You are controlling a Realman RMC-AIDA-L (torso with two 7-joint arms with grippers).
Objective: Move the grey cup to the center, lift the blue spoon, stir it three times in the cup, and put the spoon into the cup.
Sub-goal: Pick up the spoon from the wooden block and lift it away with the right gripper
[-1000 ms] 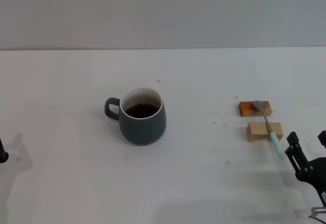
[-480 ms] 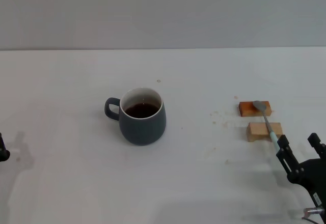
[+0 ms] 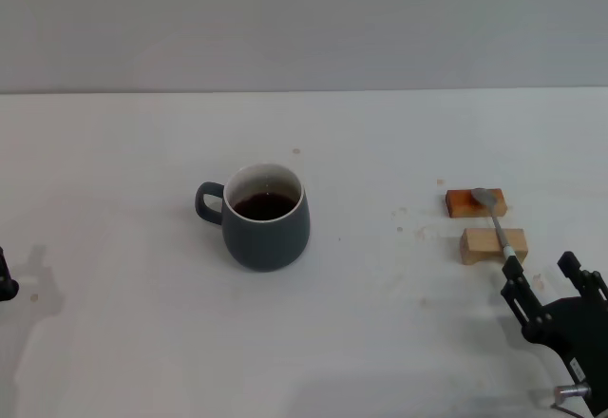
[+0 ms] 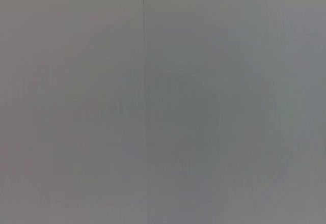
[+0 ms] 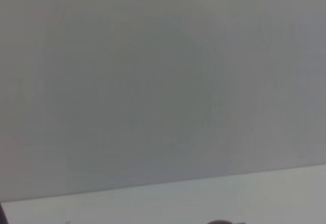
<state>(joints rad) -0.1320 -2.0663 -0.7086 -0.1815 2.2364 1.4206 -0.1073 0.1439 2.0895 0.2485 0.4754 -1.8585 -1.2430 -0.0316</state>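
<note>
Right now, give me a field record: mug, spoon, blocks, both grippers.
cup: squat dark grey cup with loop handle toward robot's left, upright near table centre, dark liquid inside
spoon: blue spoon lying across two wooden blocks, metal bowl on the far orange one
right gripper: right gripper open, fingers forward, at the spoon's handle end
left gripper: at left edge of head view, parked
</note>
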